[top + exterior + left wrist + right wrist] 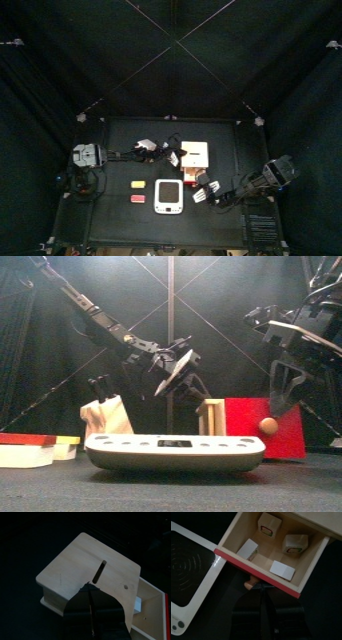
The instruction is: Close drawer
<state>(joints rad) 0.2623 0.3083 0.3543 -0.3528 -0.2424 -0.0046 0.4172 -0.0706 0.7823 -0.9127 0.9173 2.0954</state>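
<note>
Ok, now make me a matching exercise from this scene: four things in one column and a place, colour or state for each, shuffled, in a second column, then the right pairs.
Things:
1. drawer
2. wooden cubes
3. white gadget
4. yellow block

Descriptions:
A. lying inside the drawer, next to two white blocks
B. right beside a red block
C. pulled out of its cabinet, with a red front
D. flat, with a black screen, next to the drawer's front

Pairs: 1-C, 2-A, 3-D, 4-B
</note>
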